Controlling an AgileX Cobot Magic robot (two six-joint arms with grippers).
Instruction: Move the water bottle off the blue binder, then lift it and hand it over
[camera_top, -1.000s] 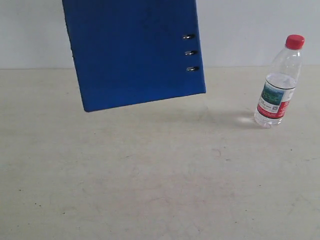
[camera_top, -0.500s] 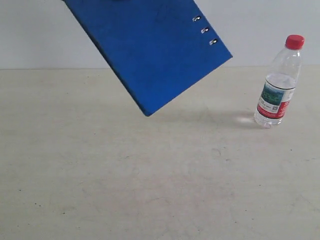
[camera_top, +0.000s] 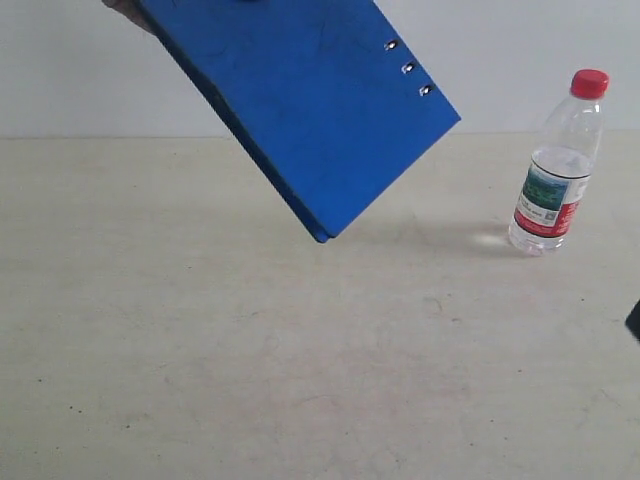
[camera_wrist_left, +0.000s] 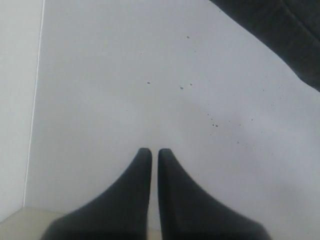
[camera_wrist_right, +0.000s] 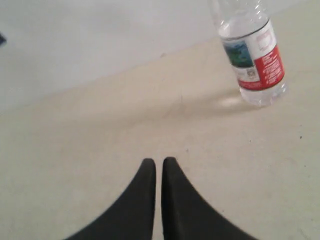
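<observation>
Water bottle: off the binder, standing upright on the table. It's ahead of the right pincer and off to one side, well apart from its tips, nothing touching it. So step 1 looks done, imo.

Blue binder: up in the air, clear of the table and tilted w/ one corner pointing down, shadow under it. Its top is cut off by the frame edge, so can't tell what holds it. It isn't in front of either pincer in the wrist views, and it's well apart from the bottle. Lift looks underway or done; handover can't be judged from here.

Bottle looks: small, clear plastic, red screw cap on, red/white/green label round the lower body, seems to hold water. Light and easy to tip, prob.

Binder looks: flat, bright blue, stiff, three metal rivets in a row near one edge.

Right pincer: tips together, nothing btwn them, well above bare table. Left pincer: tips together too, empty, facing a pale speckled surface; no bottle or binder ahead of it.
</observation>
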